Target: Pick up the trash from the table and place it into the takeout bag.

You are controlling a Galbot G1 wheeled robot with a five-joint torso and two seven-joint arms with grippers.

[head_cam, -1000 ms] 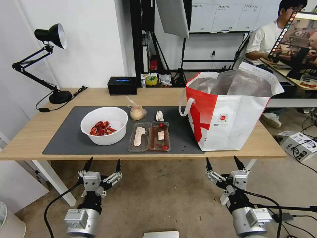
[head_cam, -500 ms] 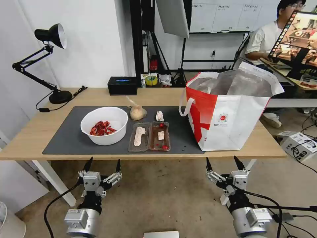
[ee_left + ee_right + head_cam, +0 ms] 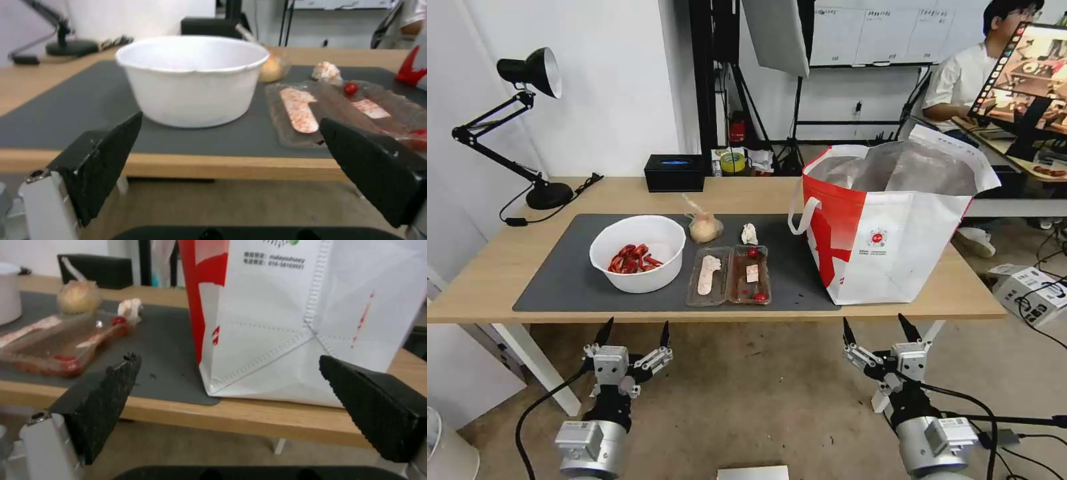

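Observation:
On the table (image 3: pixel 487 280) a dark grey mat carries the trash: a white bowl (image 3: pixel 638 253) (image 3: pixel 193 80) with red shell scraps, a clear hinged tray (image 3: pixel 728 275) (image 3: pixel 351 113) (image 3: pixel 53 343), a small knotted bag (image 3: pixel 704 227) (image 3: pixel 79 296) with a beige lump, and a crumpled tissue (image 3: pixel 750 233) (image 3: pixel 130 308). The red-and-white takeout bag (image 3: pixel 887 227) (image 3: pixel 302 320) stands open at the table's right. My left gripper (image 3: pixel 635 329) hangs open below the front edge, under the bowl. Below the takeout bag, my right gripper (image 3: pixel 875 325) is open too.
A black box (image 3: pixel 674 172) sits at the table's back edge, and a black desk lamp (image 3: pixel 527 127) stands at the back left. A tape roll (image 3: pixel 732 162) lies behind the table. White table legs (image 3: pixel 534 367) stand near both grippers. Boxes (image 3: pixel 1030 290) lie on the floor at right.

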